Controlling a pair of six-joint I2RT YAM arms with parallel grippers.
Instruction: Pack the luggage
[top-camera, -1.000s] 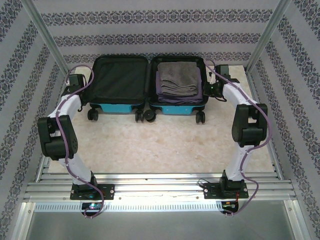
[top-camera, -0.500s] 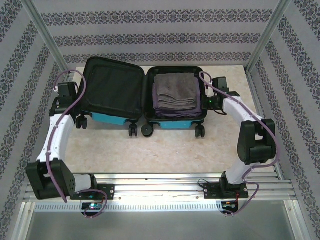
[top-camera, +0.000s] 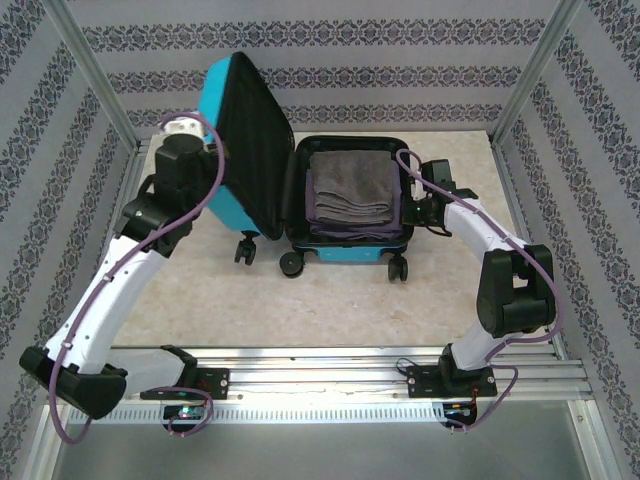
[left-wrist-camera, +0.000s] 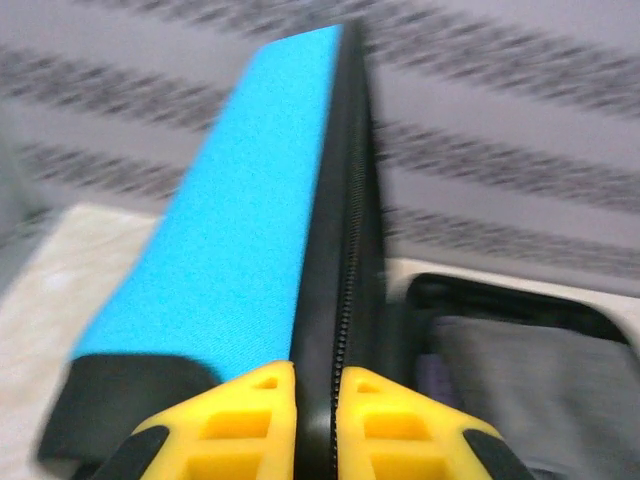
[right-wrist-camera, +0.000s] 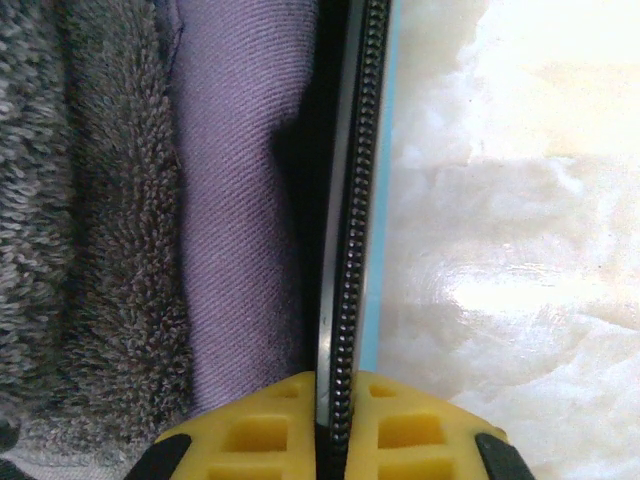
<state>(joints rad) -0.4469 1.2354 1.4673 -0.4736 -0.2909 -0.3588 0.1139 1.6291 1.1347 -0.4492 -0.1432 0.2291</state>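
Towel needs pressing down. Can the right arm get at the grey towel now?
Likely yes once it lets go: the right gripper is shut on the luggage rim, and the grey towel lies uncovered close by.

Suitcases: 1 small turquoise hard-shell suitcase (top-camera: 222, 120), black-lined
Towelling: 1 folded pile of grey terry towelling (top-camera: 348, 185)
Garments: 1 folded purple cloth garment (right-wrist-camera: 240, 200)
Wheels: 3 black suitcase wheels (top-camera: 291, 265) in view
Robot arms: 2 white jointed arms, left arm (top-camera: 110, 290) and right arm (top-camera: 480, 225)

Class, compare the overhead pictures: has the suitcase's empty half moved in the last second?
Yes. The empty half, pinched by the left gripper, has swung up off the table and now stands nearly upright.
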